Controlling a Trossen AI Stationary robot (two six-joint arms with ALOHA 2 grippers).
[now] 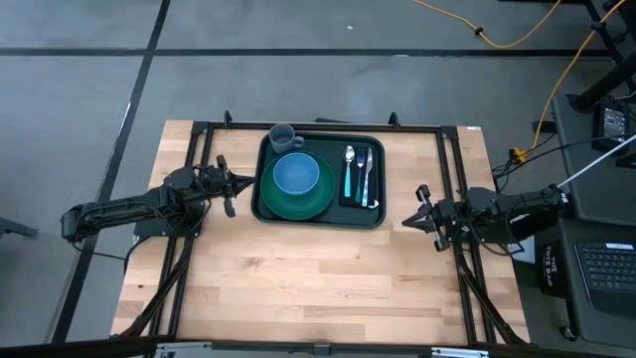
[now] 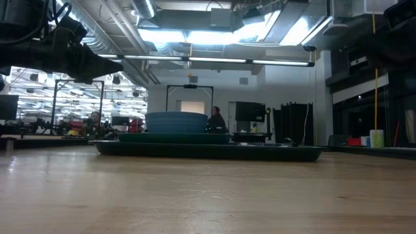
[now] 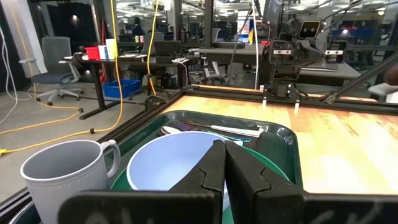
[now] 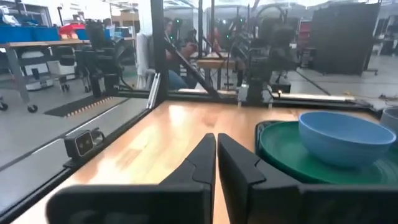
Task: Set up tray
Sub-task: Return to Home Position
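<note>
L gripper (image 1: 230,189): fingers pressed together, empty, left of centre, just beside tray (image 1: 323,145) left rim. R gripper (image 1: 415,220): also closed, empty, right of centre, near tray's lower-right corner. Tray upper centre, w/ plate (image 1: 316,204), bowl (image 1: 295,173), mug (image 1: 283,136).

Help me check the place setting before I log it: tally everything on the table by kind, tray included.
Tray: 1
Plate: 1
Bowl: 1
Mug: 1
Napkin: 1
Spoon: 1
Fork: 1
Knife: 1
Total: 8
</note>
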